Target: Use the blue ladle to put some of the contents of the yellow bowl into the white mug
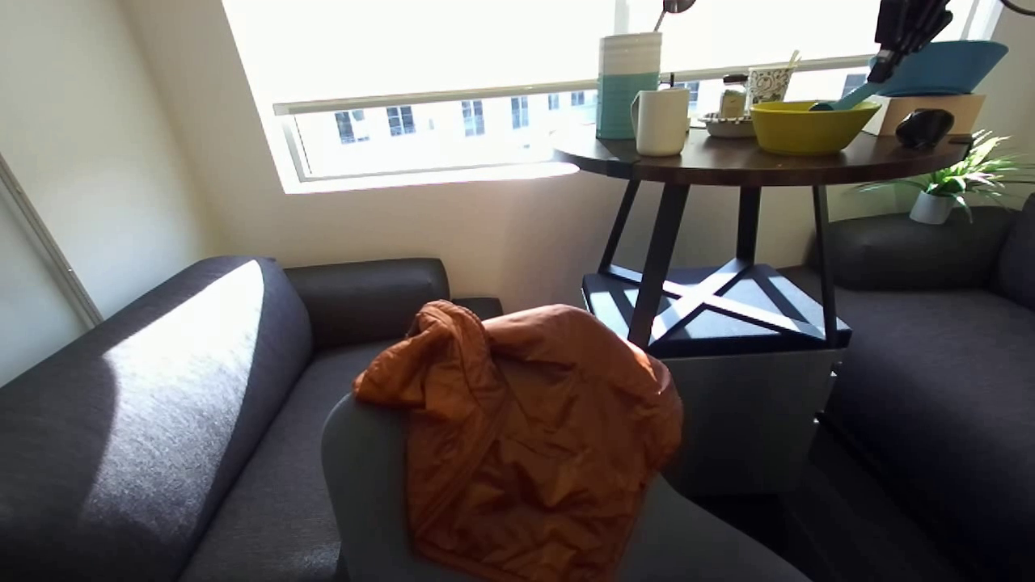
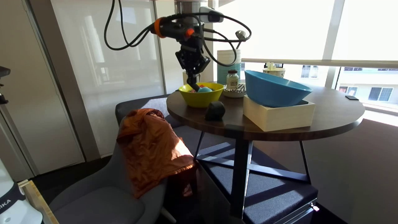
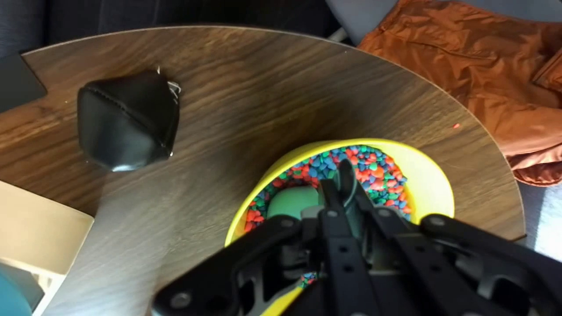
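The yellow bowl [image 1: 813,131] stands on the round table in both exterior views [image 2: 199,99]. In the wrist view the bowl [image 3: 432,186] holds red, blue and green pebble-like bits. My gripper [image 3: 344,191] is shut on the handle of the blue ladle [image 3: 292,202], directly over the bowl. The ladle's scoop rests down in the bits, rounded side showing; it also shows in both exterior views [image 1: 857,97] [image 2: 205,89]. The fingers hide part of the handle. The white mug [image 1: 663,121] stands upright, apart from the bowl, near the table edge; it is out of the wrist view.
A tall white-and-teal container [image 1: 629,89] stands beside the mug. A jar [image 2: 232,80] sits on a patterned dish behind the bowl. A wide blue bowl [image 2: 275,90] leans on a wooden box [image 2: 279,116]. A black object [image 3: 129,120] lies near the yellow bowl.
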